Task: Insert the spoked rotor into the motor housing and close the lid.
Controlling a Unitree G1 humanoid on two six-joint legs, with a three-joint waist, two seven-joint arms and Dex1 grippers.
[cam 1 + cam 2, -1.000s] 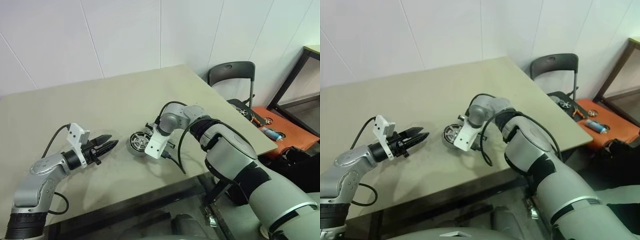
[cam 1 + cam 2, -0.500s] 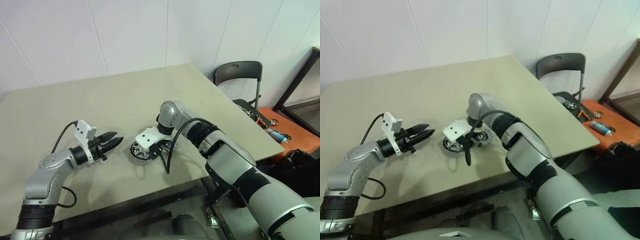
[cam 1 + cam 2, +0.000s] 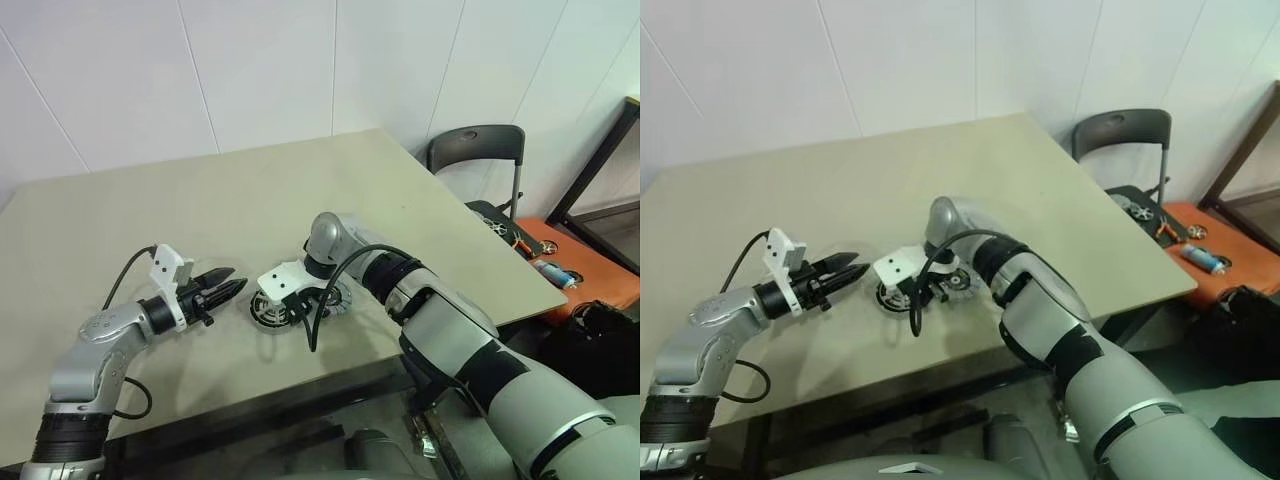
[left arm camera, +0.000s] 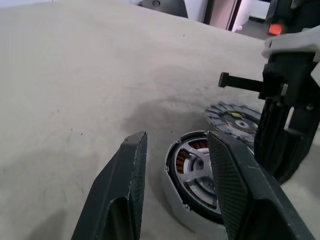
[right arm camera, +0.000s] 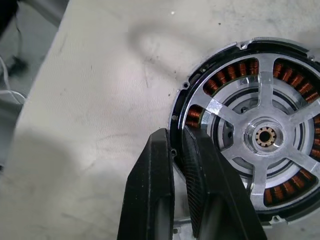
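Writing: none can be read.
Spoked rotor (image 5: 260,137): rim pinched by right tool (image 5: 176,150); part cut off.
Left tool (image 4: 175,150): released.

On the table (image 3: 200,200) lie one housing (image 5: 200,100) with copper windings, one spoked rotor (image 5: 260,135) seated in it, and one grey lid (image 4: 235,116) beside them. Two grippers are present, left (image 3: 232,284) and right (image 5: 176,150). One black chair (image 3: 478,150) stands past the table.
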